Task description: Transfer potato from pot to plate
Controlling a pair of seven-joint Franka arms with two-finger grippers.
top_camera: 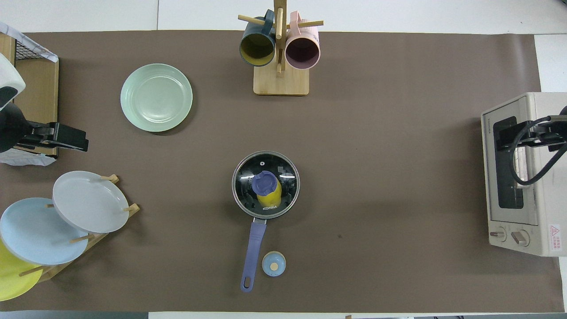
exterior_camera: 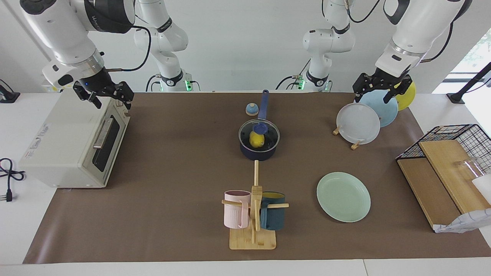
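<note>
Evidently nothing has begun. At the overhead frame's lower centre, the pot point(top_camera: 266, 185) keeps its glass lid point(top_camera: 266, 177) on, the potato point(top_camera: 273, 196) inside. Upper left, the plate point(top_camera: 156, 97) lies bare. The left gripper point(exterior_camera: 382, 89) hangs near the plate rack point(exterior_camera: 355, 145), the right gripper point(exterior_camera: 109, 96) over the toaster oven point(exterior_camera: 73, 142); whether their fingers are apart, I cannot tell.

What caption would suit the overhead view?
Yellow toy potato waits under the glass lid in the navy saucepan; mint-green ridged plate sits bare.

The yellow potato point(exterior_camera: 256, 139) sits inside the lidded navy pot point(exterior_camera: 259, 152) (glass lid on); the mint-green plate point(exterior_camera: 343, 196) lies flat, well apart.
</note>
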